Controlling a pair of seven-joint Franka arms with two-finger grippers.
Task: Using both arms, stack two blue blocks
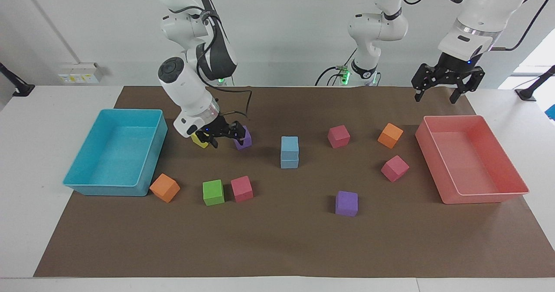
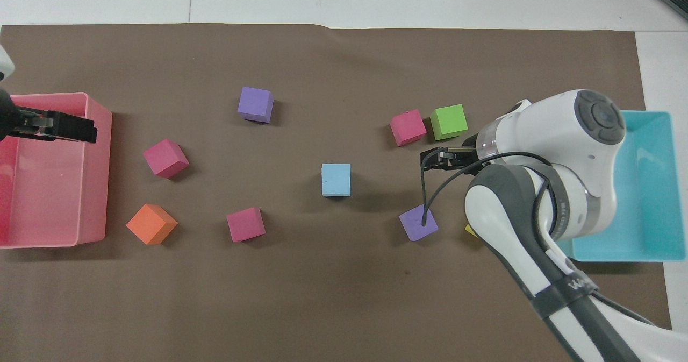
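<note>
Two blue blocks stand stacked mid-mat, the upper blue block (image 1: 289, 144) squarely on the lower one (image 1: 289, 161); from above only the top blue block (image 2: 336, 179) shows. Nothing touches the stack. My right gripper (image 1: 223, 138) is open and holds nothing. It hangs well above the mat toward the right arm's end, near a purple cube (image 1: 243, 138) and a yellow cube (image 1: 198, 141); from above the right gripper (image 2: 436, 157) is seen side-on. My left gripper (image 1: 435, 97) is raised and open over the pink tray; overhead the left gripper (image 2: 80, 130) shows over that tray.
A turquoise tray (image 1: 108, 188) lies at the right arm's end. Loose cubes lie around the stack: pink (image 1: 338, 136), orange (image 1: 390, 135), pink (image 1: 395, 168), purple (image 1: 346, 203), pink (image 1: 241, 188), green (image 1: 213, 192), orange (image 1: 164, 188).
</note>
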